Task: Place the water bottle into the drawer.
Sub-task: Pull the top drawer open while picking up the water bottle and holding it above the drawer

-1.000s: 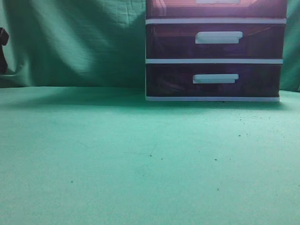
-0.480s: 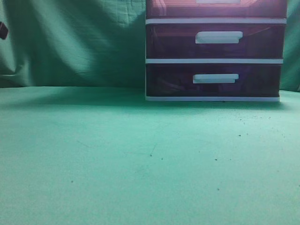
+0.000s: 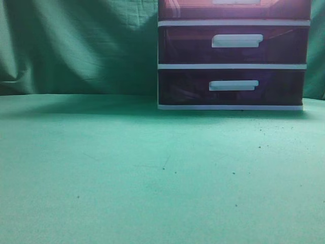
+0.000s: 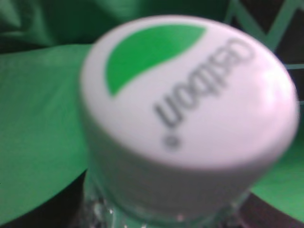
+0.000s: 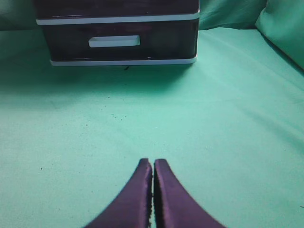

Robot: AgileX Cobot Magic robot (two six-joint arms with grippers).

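The water bottle's white cap [image 4: 190,95], with a green leaf mark and grey lettering, fills the left wrist view; the clear neck [image 4: 142,213] shows below it. My left gripper [image 4: 166,218] is almost wholly hidden by the bottle, with only dark edges at the bottom corners; it appears shut on the bottle. It is out of the exterior view. The reddish-purple top drawer [image 3: 193,10] of the white-framed unit is cut off by the top edge and looks closed. My right gripper [image 5: 153,164] is shut and empty, low over the green cloth, facing the unit.
Two darker purple drawers, the middle one [image 3: 183,46] and the bottom one [image 3: 183,87], sit below the top one; the bottom one also shows in the right wrist view [image 5: 161,42]. Green cloth [image 3: 127,168] covers the table and hangs as a backdrop.
A dark shape at the far left edge of the exterior view has moved up and out of sight. The drawer unit has not moved.
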